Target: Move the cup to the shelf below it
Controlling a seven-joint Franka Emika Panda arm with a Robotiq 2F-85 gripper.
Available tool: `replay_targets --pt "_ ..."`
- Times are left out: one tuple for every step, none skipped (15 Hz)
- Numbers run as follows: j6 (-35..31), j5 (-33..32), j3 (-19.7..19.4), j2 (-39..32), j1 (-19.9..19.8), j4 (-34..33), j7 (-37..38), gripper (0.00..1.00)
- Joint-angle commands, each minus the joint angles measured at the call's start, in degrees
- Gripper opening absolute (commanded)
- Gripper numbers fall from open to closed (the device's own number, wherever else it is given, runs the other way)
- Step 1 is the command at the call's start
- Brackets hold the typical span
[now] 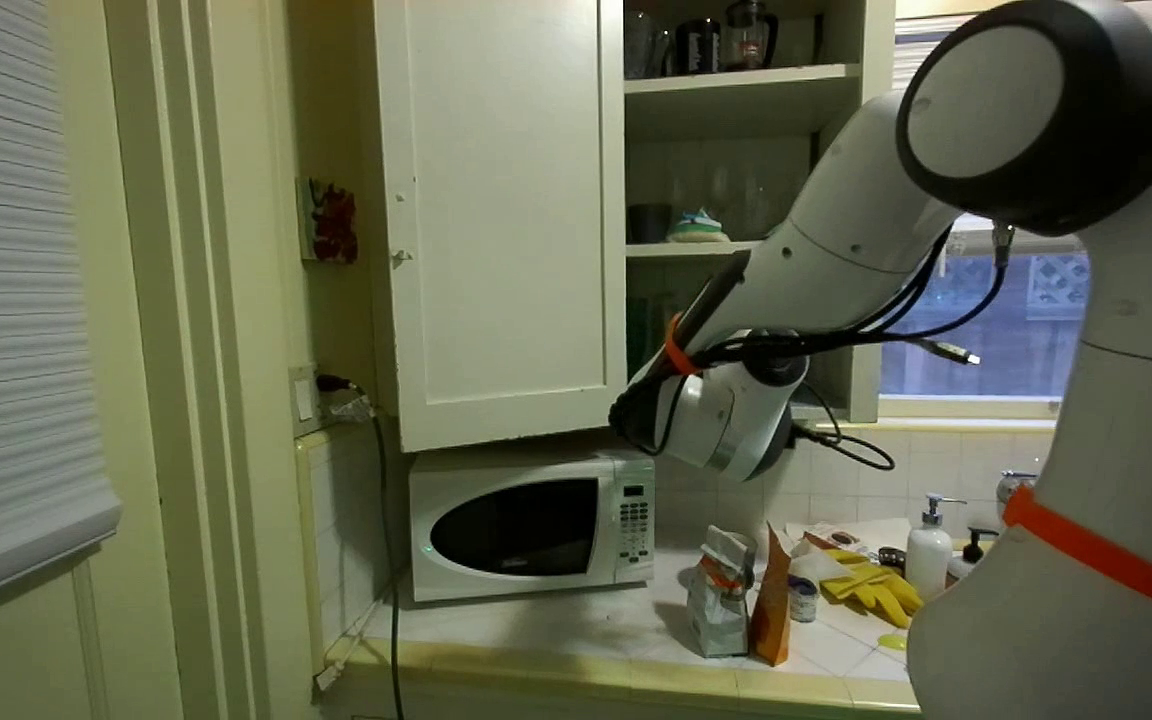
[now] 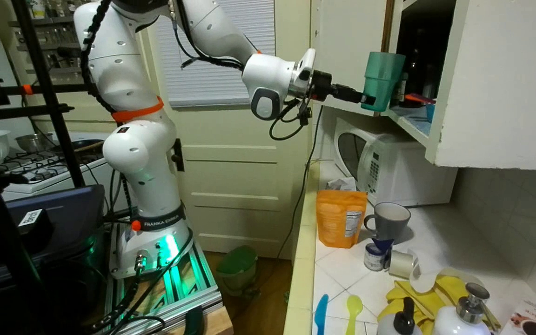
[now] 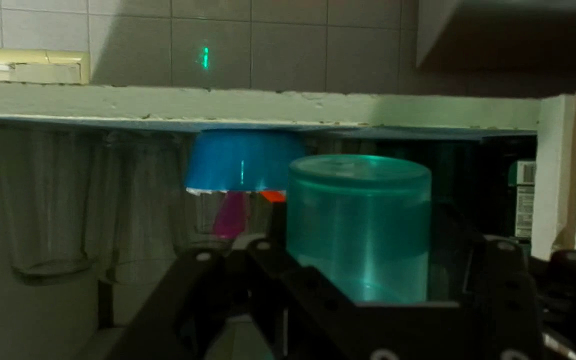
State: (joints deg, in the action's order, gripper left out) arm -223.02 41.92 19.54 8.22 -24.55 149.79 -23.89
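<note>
The cup point(image 2: 383, 77) is a teal, see-through plastic tumbler. It is upright at the open front of the wall cupboard. My gripper point(image 2: 368, 99) is shut on its lower part. In the wrist view, whose picture stands upside down, the gripper point(image 3: 360, 225) has a dark finger on each side of the cup point(image 3: 360, 225). The shelf is the lowest white board point(image 2: 410, 126); its chipped front edge point(image 3: 268, 107) shows in the wrist view. The cup's base is a little above board level, in front of the things on it. In an exterior view, the arm and cupboard door hide cup and gripper.
A blue cup point(image 3: 245, 160) with coloured utensils and clear glasses point(image 3: 138, 210) stand on the lowest board. Dark bottles stand beside the cup. An open cupboard door point(image 1: 506, 210) flanks the opening. A microwave point(image 1: 531, 525), bags point(image 2: 341, 218) and a grey mug point(image 2: 391, 221) are on the counter.
</note>
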Motion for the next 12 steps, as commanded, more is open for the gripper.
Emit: replay_targets --pt "-5.1 -3.9 0.2 -7.5 -0.5 -4.7 -1.7 0.47" --pt "-5.7 -5.1 0.1 -8.5 -0.4 -5.5 -1.8 0.47" --pt "-7.0 -6.1 0.1 -9.4 -0.3 -6.2 -1.8 0.47" --pt "-8.0 -7.0 0.0 -10.2 -0.2 -6.9 -1.9 0.47" --pt "-9.8 -7.4 -8.2 -11.1 8.1 -7.4 -2.1 0.47" --pt "-10.6 -7.6 -9.4 -11.6 9.3 -8.0 -1.7 0.47" --pt "-10.3 -7.3 -11.5 -12.0 11.4 -8.4 -1.2 0.47" --pt "-7.7 -7.0 -13.4 -10.0 13.0 -6.7 0.1 0.72" --pt "-7.8 -7.0 -14.6 -10.5 14.3 -7.2 0.1 0.47" --pt "-8.2 -8.2 -15.8 -10.9 15.1 -7.5 1.6 0.47" --pt "-8.5 -9.7 -16.9 -11.0 16.0 -7.6 3.1 0.47" --pt "-8.6 -10.7 -18.0 -11.3 16.6 -8.1 3.9 0.47"
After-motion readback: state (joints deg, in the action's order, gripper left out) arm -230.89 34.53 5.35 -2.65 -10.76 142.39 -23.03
